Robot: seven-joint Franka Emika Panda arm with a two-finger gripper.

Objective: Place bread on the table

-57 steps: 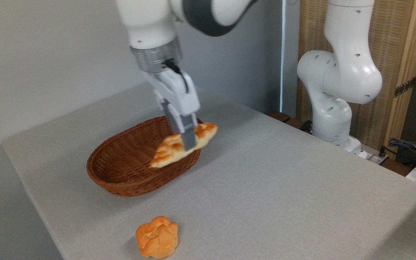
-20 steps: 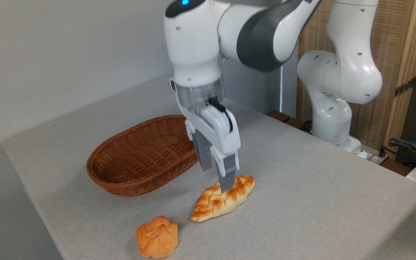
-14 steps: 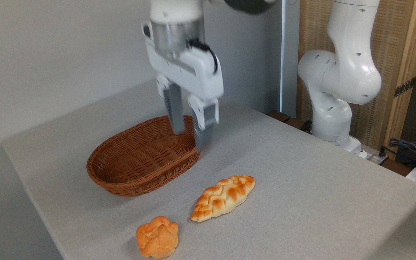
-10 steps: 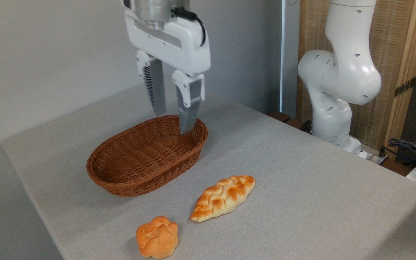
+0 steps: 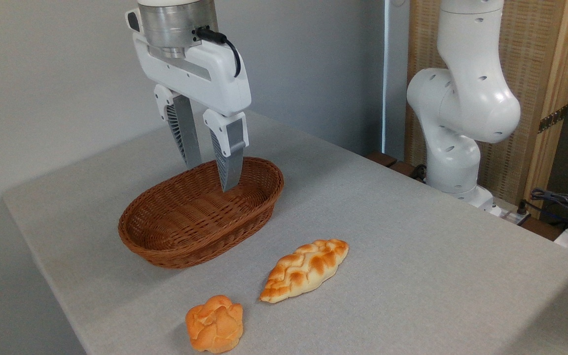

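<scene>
2 baked pieces lie on your bench point(image 5: 412, 276): the bread point(image 5: 304, 269), the braided loaf, rests flat on the grey cloth just in front of the basket point(image 5: 200, 217), touching neither it nor the small round bun point(image 5: 214, 323) nearer the front edge. Your gripper point(image 5: 211, 175) hangs above the basket's far end, its 2 fingers point(image 5: 230, 158) spread apart with nothing between them. Judging by how things lie, the placing step is done and you are in the retreat. The basket looks empty, so no further pick seems called for; your next move only needs the arm parked clear, kept high enough that the fingers pass over the wicker rim.
</scene>
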